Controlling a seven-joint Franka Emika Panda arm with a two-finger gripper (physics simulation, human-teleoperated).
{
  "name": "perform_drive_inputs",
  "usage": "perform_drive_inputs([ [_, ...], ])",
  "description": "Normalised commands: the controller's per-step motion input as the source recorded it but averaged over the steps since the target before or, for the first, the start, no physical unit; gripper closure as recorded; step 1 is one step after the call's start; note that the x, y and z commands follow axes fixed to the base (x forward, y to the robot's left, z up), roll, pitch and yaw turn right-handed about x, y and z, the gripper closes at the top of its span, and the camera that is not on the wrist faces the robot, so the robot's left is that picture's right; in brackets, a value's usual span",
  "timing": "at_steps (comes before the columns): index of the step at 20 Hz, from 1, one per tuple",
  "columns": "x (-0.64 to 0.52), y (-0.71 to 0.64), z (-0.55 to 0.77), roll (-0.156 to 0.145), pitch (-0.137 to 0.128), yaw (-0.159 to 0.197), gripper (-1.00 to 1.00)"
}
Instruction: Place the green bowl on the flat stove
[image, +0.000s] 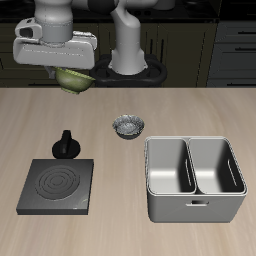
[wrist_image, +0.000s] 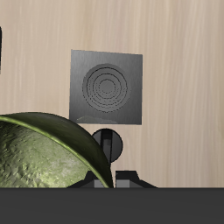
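Pincer (image: 72, 72) clamped on green bowl (image: 74, 78), raised above desk (image: 128, 105) toward rear. Flat stove (image: 56, 187) below, near front edge, bare; knob (image: 66, 144) at its back side.

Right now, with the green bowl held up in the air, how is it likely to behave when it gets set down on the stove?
The green bowl looks rigid, so it should keep its shape in the gripper. Its rounded underside might let it rock or slide slightly on the flat stove, which appears smooth. It looks small and probably light, so a gentle release near the ring marks seems wise.
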Motion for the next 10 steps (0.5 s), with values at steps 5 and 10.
perform_drive_inputs([
  [5, 0.3, -0.05, 0.13, 0.045, 0.018, -0.023, 1.0],
  [10, 0.3, -0.19, 0.19, 0.022, -0.052, -0.006, 1.0],
])
